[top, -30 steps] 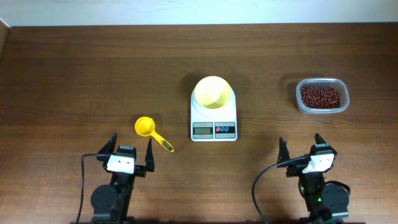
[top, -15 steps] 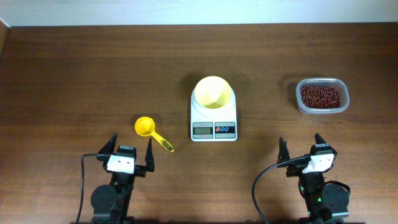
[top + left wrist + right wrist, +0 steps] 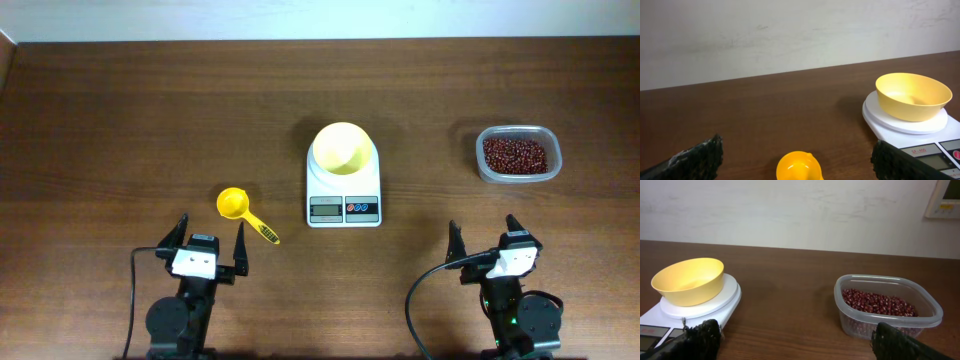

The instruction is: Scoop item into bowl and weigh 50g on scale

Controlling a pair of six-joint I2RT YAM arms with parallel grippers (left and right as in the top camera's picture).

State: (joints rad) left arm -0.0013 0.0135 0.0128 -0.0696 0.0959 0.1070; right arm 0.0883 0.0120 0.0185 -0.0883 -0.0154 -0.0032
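The pale yellow bowl [image 3: 344,148] sits empty on the white scale [image 3: 343,201] at the table's middle; both also show in the left wrist view, bowl [image 3: 912,96] on scale [image 3: 920,131], and in the right wrist view, bowl [image 3: 688,280] on scale [image 3: 700,307]. The reddish-brown beans [image 3: 516,154] [image 3: 877,303] lie in a clear tub [image 3: 518,173] at the right. A yellow scoop [image 3: 240,209] [image 3: 799,167] lies left of the scale. My left gripper [image 3: 211,243] [image 3: 799,160] is open and empty just before the scoop. My right gripper [image 3: 483,238] [image 3: 800,340] is open and empty near the front edge.
A pale wall runs behind the table's far edge. A white panel [image 3: 944,199] hangs on it at the far right. Bare wood lies between scale and tub.
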